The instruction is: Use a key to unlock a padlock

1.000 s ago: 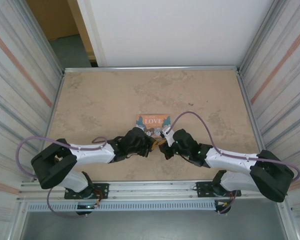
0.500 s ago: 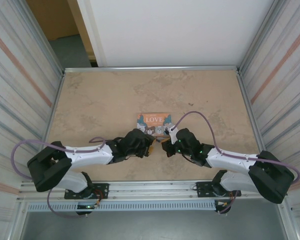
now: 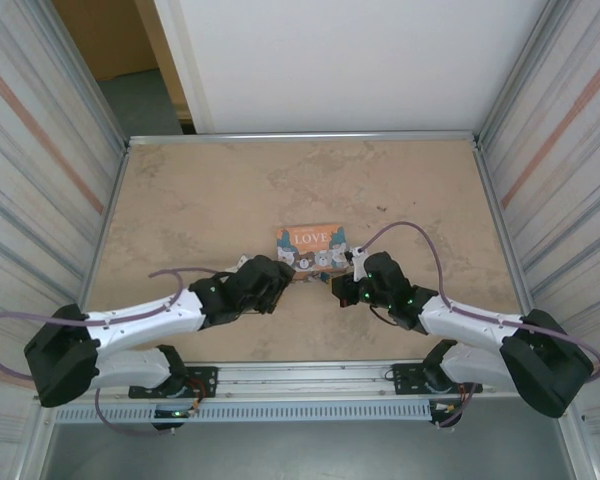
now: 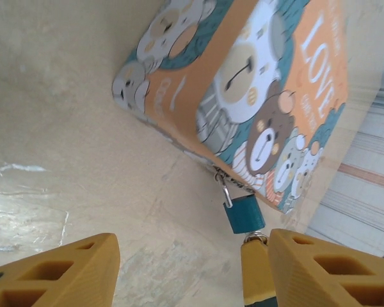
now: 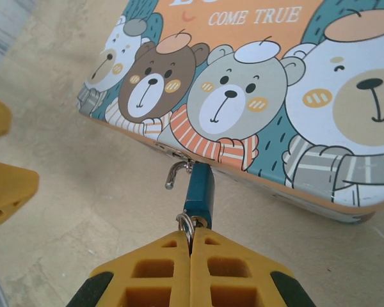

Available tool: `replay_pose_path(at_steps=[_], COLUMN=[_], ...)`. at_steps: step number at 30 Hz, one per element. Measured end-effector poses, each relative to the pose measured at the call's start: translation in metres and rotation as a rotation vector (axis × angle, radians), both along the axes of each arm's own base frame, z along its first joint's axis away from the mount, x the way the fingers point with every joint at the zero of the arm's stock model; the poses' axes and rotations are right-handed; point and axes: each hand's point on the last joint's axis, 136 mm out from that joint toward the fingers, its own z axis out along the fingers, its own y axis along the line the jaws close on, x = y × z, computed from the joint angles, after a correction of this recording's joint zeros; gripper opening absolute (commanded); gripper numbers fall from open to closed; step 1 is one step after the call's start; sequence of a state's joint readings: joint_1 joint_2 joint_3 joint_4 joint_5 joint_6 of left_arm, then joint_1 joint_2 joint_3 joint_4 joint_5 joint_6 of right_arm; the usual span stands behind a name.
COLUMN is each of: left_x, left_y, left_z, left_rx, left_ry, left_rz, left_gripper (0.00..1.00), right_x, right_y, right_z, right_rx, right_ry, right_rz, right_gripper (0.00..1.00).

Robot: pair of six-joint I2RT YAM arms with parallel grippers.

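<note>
Right wrist view is showing the tiny dark teal metal padlock [image 5: 198, 188] hanging from the hasp at the 6 o'clock edge of the orange bear-printed "LOVE" box [image 5: 256, 83], its shackle seemingly swinging open. The right gripper [image 5: 191, 242] is pinching fully shut on the small pale grey metal key [image 5: 187, 223] at the lock's base. Being light, stiff and slippery, the lock is probably wanting a pinch across its flat body. The left gripper [image 4: 192, 272], clamped beside it a second ago, is now standing wide, holding nothing, retreating toward 7 o'clock.
</note>
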State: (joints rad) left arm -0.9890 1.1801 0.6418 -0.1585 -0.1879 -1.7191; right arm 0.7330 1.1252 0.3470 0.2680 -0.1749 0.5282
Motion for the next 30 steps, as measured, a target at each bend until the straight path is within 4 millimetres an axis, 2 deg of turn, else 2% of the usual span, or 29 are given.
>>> replay_pose_path(at_steps=[6, 11, 24, 30], left_x=[0.007, 0.010, 0.008, 0.008], left_y=[0.013, 0.022, 0.037, 0.045], left_z=[0.025, 0.039, 0.043, 0.047], left_rx=[0.083, 0.138, 0.193, 0.204], left_ry=[-0.088, -0.138, -0.160, -0.171], left_rz=[-0.011, -0.019, -0.007, 0.009], left_gripper=[0.63, 0.64, 0.64, 0.64], right_x=[0.001, 0.001, -0.005, -0.005], right_y=[-0.014, -0.020, -0.020, -0.023], right_z=[-0.006, -0.016, -0.051, -0.056], right_rx=[0.081, 0.129, 0.130, 0.122], right_ry=[0.100, 0.189, 0.364, 0.377], right_rz=[-0.057, -0.083, -0.091, -0.102], right_gripper=[0.00, 0.00, 0.00, 0.10])
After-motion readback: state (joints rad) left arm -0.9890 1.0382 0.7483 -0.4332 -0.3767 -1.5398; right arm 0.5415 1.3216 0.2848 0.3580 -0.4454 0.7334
